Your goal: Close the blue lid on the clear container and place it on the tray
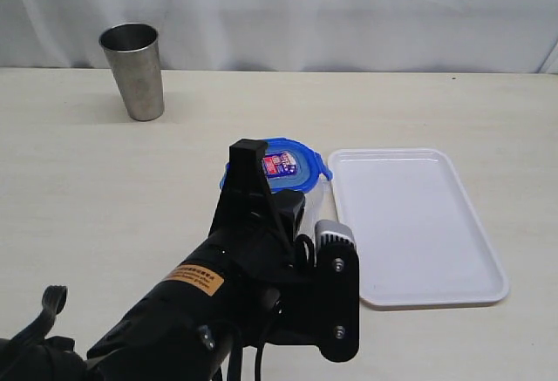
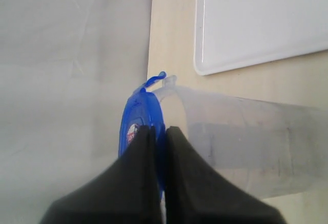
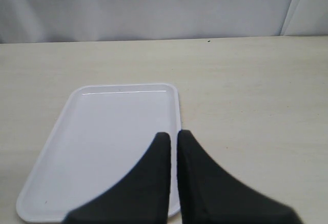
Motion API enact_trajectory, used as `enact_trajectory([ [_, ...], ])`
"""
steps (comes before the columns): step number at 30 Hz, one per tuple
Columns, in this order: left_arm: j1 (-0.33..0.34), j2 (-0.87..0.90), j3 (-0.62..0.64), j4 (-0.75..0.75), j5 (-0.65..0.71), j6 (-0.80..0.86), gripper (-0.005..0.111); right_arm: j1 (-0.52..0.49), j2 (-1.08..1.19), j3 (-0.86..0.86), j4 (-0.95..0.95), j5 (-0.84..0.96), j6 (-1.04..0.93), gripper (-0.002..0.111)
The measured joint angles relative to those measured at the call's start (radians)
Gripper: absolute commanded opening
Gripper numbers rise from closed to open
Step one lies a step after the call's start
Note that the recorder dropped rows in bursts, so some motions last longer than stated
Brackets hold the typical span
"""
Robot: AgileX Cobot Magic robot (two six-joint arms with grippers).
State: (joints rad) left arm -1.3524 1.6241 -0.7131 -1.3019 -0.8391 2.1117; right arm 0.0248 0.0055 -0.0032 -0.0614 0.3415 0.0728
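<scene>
Your left gripper (image 2: 158, 131), jaws pressed together, pushes the blue lid (image 1: 288, 165) at frame centre onto the clear container (image 2: 241, 142); right gripper (image 3: 173, 138), jaws closed empty, waits short of the tray (image 3: 102, 131).

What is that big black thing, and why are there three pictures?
The black thing is a robot arm. The robot has two arms, each ending in a two-fingered pincher. One picture looks over the whole table. The other two come from small cameras on the robot's wrists, so you see the black fingers up close.

On the table are a steel cup, a white tray with nothing on it, and a clear container wearing a blue lid.

The left gripper is shut and pressing against the lid, though I can't tell if it's really pinching it. The right gripper is shut too, holding nothing, short of the tray.
</scene>
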Motion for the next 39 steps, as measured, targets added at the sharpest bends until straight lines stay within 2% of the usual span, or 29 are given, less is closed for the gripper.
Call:
enact_trajectory([
  [14,0.0,0.0,0.0,0.003,0.0,0.0,0.0,0.0,0.0,0.0,0.0,0.0,0.0,0.005],
  [25,0.0,0.0,0.0,0.022,-0.056,0.0,0.0,0.0,0.0,0.0,0.0,0.0,0.0,0.005],
  [32,-0.038,0.0,0.0,0.03,-0.056,0.0,0.0,0.0,0.0,0.0,0.0,0.0,0.0,0.005],
  [39,-0.042,0.0,0.0,0.013,-0.06,0.0,0.0,0.0,0.0,0.0,0.0,0.0,0.0,0.005],
])
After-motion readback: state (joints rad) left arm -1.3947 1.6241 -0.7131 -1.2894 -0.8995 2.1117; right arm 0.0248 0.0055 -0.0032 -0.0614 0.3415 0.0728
